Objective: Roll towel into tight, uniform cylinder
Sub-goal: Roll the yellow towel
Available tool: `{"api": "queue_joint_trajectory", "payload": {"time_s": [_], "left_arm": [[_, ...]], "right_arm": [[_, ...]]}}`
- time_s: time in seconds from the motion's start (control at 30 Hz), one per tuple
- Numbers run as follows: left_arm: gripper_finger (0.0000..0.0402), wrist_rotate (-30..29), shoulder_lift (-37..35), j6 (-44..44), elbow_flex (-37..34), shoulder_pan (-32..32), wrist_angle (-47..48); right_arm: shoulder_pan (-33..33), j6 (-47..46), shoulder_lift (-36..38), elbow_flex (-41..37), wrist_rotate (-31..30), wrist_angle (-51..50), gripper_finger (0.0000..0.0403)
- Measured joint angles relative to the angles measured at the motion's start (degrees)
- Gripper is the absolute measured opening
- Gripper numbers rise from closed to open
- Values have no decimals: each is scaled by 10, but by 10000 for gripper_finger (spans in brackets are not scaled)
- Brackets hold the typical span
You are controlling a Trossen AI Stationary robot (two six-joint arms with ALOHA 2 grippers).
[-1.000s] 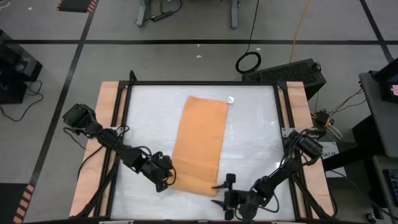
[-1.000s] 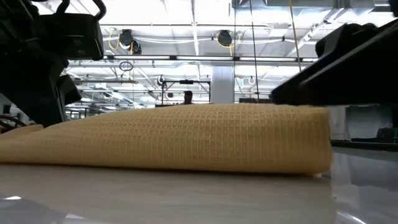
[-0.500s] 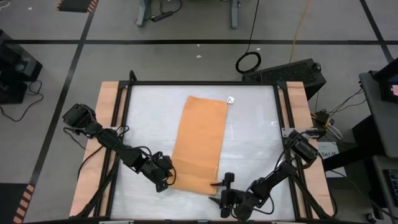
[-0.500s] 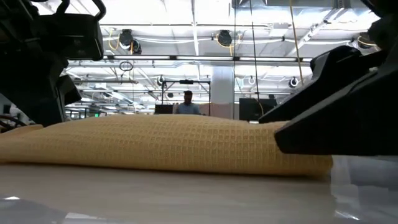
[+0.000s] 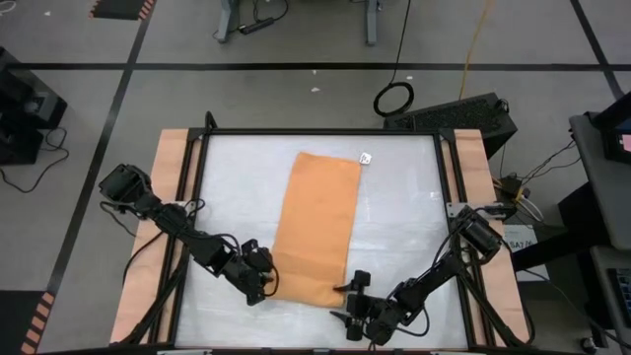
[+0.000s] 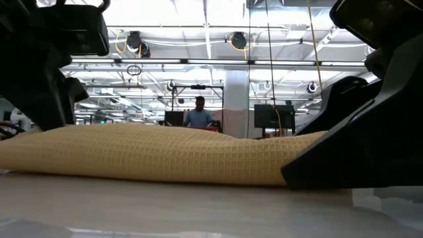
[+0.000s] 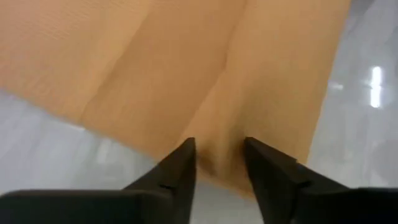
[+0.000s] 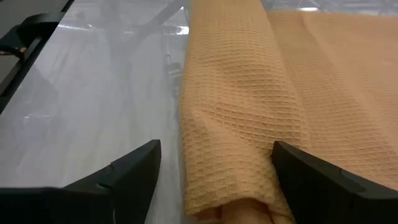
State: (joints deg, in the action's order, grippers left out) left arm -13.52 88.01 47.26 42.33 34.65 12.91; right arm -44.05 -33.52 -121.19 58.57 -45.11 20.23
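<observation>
Right now both claws sit at the near end of the towel (image 5: pixel 317 229), one at each corner, which is where a roll would sensibly start. The towel lies lengthwise on the counter (image 5: pixel 404 212) as a long folded strip, stretching away from both claws toward the far edge, with a small white tag (image 5: pixel 366 158) at its far corner.

The left claw (image 5: pixel 262 287) is at the towel's near left corner. In its wrist view the two fingers (image 7: pixel 180 169) stand a little apart with the cloth edge lying between and just ahead of them; whether they are nipping the fabric or have let it go I cannot tell.

The right claw (image 5: pixel 353 299) is at the near right corner, spread wide. Its fingers (image 8: pixel 134 167) straddle the rolled lip of the near edge without squeezing it. That lip is a plump fold, the cloth doubled over on itself, so the first turn seems to be begun but loose.

Judging from this, the task is early: nearly the whole strip is flat beyond the claws. Placing one claw at each corner should keep the roll even across its width.

No containers are on the counter.
</observation>
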Motion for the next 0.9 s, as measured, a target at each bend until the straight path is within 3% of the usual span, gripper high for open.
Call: {"api": "queue_joint_trajectory", "payload": {"time_s": [0.17,0.3,0.47,0.6,0.73,0.9], "left_arm": [[186,38,-22,-18,20,0,98],[191,45,-61,-45,26,11,146],[191,-56,-84,-120,26,67,36],[191,-120,-37,-224,24,127,-88],[203,-201,22,-252,26,159,-91],[226,-201,80,-267,26,178,-78]], "right_arm": [[0,1,0,0,12,-3,299],[2,6,0,0,15,-6,299],[2,11,0,0,17,-7,299],[2,12,0,0,17,-7,299],[2,16,0,0,17,-8,299],[2,16,0,0,17,-9,299]]}}
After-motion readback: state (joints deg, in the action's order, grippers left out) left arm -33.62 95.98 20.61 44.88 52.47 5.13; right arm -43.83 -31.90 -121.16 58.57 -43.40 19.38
